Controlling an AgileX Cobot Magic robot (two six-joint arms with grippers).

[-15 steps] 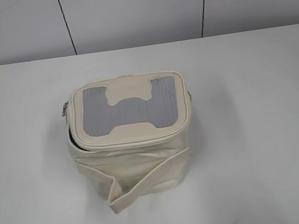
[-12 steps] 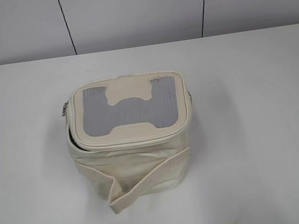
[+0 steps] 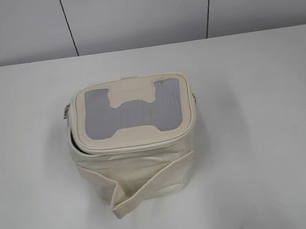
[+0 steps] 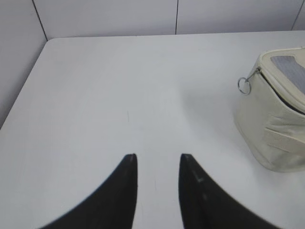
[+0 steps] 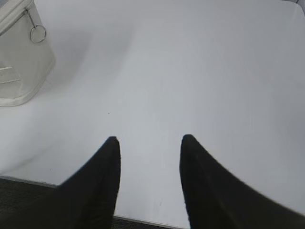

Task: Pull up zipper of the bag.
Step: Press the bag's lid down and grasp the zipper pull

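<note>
The cream bag [image 3: 135, 151] stands in the middle of the white table, its lid with the grey mesh panel facing up. The lid gapes slightly at the left front. A silver slider with a ring pull [image 3: 65, 112] hangs at the bag's left rear corner. The ring shows in the left wrist view [image 4: 244, 85] on the bag [image 4: 271, 129]. Another ring pull [image 5: 38, 33] hangs on the bag's other side [image 5: 19, 71] in the right wrist view. My left gripper [image 4: 157, 157] is open and empty, well left of the bag. My right gripper [image 5: 150, 139] is open and empty, well right of it. Neither gripper shows in the exterior view.
The wide cream strap [image 3: 152, 186] loops across the bag's front and rests on the table [image 3: 271, 131]. Grey wall panels stand behind the table. The table's near edge [image 5: 71, 183] shows under my right gripper.
</note>
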